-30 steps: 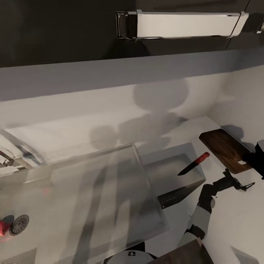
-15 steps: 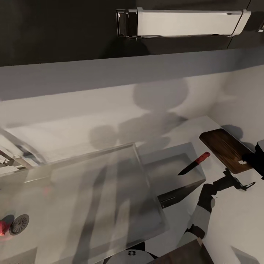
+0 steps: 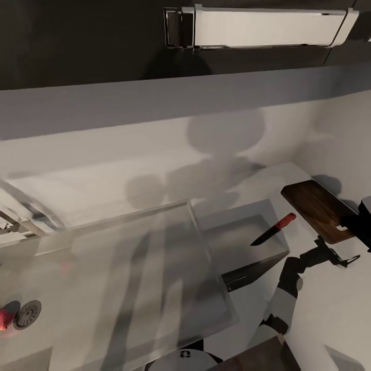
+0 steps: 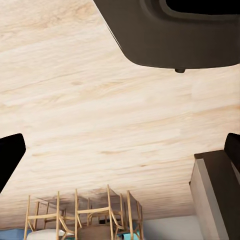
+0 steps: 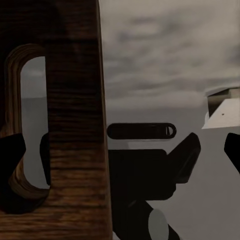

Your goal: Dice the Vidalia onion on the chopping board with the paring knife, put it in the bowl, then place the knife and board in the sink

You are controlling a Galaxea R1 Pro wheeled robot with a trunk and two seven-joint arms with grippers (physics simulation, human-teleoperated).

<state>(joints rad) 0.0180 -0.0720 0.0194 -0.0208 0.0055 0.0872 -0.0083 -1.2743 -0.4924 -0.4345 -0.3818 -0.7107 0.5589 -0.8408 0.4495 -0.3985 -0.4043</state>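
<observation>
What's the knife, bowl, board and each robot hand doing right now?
paring knife: lying across the bowl's rim, not held.
bowl: upright.
chopping board: slot end between the right gripper's fingers.
right gripper: open.
left gripper: open, empty.

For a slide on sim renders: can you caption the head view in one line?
Head view: paring knife lies in the bowl on the countertop, chopping board at the right gripper.

light: dim, uneven | shadows: robot's on backsplash (image 3: 221, 149) | blur: sink (image 3: 129, 268) washed-out, perhaps glare
</observation>
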